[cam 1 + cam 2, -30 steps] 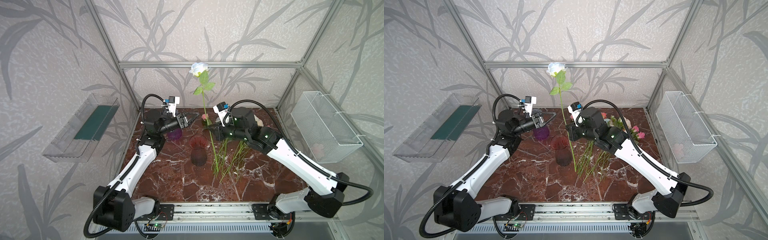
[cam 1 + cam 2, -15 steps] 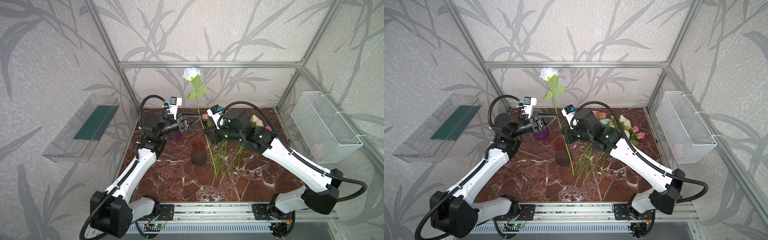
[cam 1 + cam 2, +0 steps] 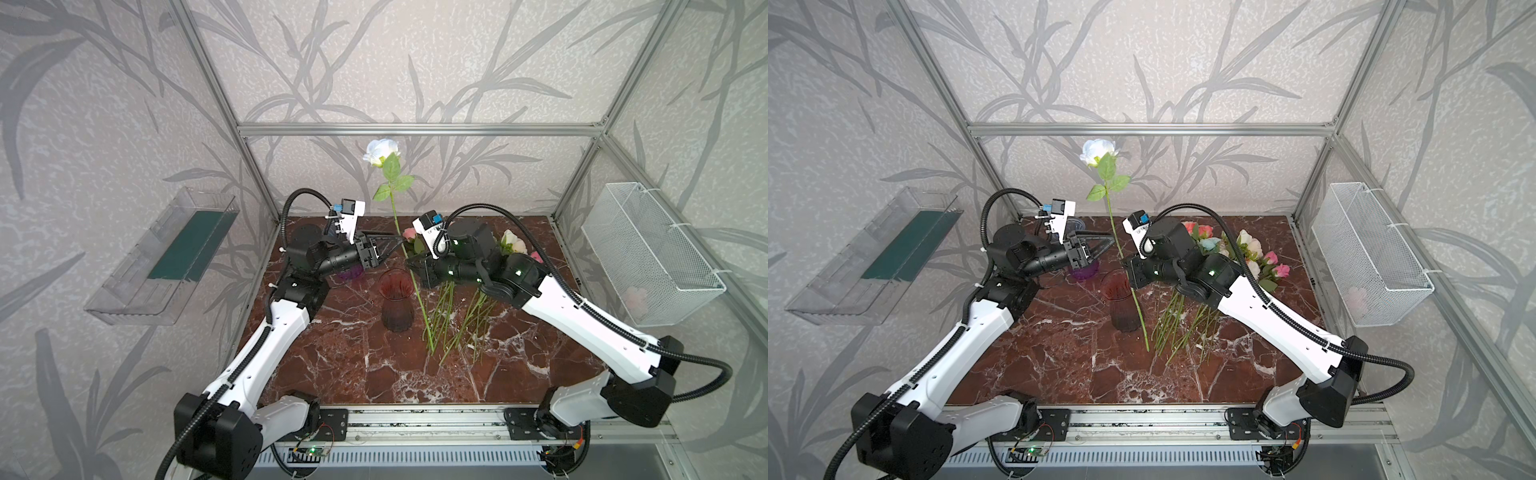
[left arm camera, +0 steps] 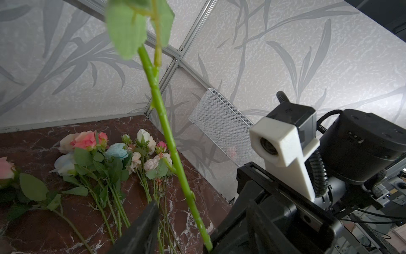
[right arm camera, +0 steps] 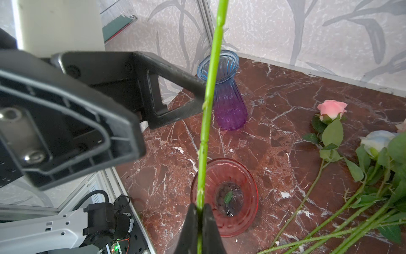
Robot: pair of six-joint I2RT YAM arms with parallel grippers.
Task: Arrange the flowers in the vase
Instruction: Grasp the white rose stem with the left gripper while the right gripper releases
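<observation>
My right gripper (image 5: 199,209) is shut on the green stem (image 5: 208,99) of a white rose (image 3: 380,151) and holds it upright. Its lower end (image 3: 430,349) hangs to the right of the red vase (image 3: 397,305) in both top views. My left gripper (image 4: 201,206) is open, and the stem (image 4: 175,158) passes between its fingers (image 5: 175,88) higher up, with a gap on one side. The other flowers (image 3: 1246,253) lie on the marble table to the right, with pink, cream and pale-blue heads (image 4: 109,151).
A blue-and-purple vase (image 5: 228,99) stands behind the red vase (image 5: 224,198), under my left arm (image 3: 1034,257). A white wire basket (image 3: 648,257) hangs on the right wall. A clear tray (image 3: 166,257) hangs on the left wall.
My right gripper has carried the rose to the left and slightly down. My left gripper has barely moved and has closed a little.
</observation>
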